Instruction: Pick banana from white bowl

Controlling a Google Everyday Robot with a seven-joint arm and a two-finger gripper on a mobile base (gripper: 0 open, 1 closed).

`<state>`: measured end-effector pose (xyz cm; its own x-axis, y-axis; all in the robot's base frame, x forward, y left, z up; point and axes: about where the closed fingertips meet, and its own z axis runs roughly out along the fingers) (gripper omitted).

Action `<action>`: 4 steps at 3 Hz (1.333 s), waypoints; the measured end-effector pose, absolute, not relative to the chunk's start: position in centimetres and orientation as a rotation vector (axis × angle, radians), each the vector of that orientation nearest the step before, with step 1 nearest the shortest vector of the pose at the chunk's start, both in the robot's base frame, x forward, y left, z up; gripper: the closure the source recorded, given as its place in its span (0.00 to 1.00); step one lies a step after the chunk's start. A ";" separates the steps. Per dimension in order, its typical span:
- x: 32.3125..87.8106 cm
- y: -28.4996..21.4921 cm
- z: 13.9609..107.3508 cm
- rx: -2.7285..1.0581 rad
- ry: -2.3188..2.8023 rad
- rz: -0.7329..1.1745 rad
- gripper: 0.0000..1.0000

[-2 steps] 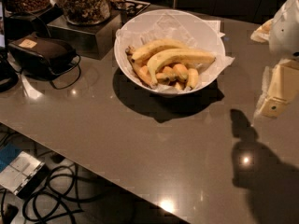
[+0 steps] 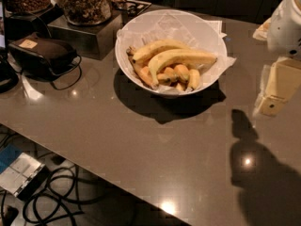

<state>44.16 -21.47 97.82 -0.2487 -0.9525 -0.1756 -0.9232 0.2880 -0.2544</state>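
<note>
Dark glossy table (image 2: 141,140) with cables (image 2: 51,197) on the floor at the near-left corner. The gripper (image 2: 275,91) hangs over the table's right edge, well apart from the white bowl (image 2: 118,51); it's spread open. The banana (image 2: 183,56) lies across the bowl on top of small bananas (image 2: 181,74), just in front of a shorter banana (image 2: 155,48). A glass jar (image 2: 84,4) stands behind, to the left.

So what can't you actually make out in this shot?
1. The gripper, right of the white bowl: cut off by the camera view's right edge.
2. The small bananas: partly hidden beneath the banana.
3. The glass jar: top cropped by the upper edge.
</note>
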 end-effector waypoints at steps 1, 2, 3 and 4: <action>45.4 -19.7 98.7 -1.752 2.247 -0.178 0.00; 47.1 -16.8 99.2 -1.847 2.177 -0.206 0.00; 47.4 -16.6 99.2 -1.846 2.155 -0.210 0.00; 47.4 -16.6 99.2 -1.846 2.155 -0.210 0.00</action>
<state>47.38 -16.58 99.18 -0.1329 -0.9829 -0.1278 -0.9398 0.1659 -0.2989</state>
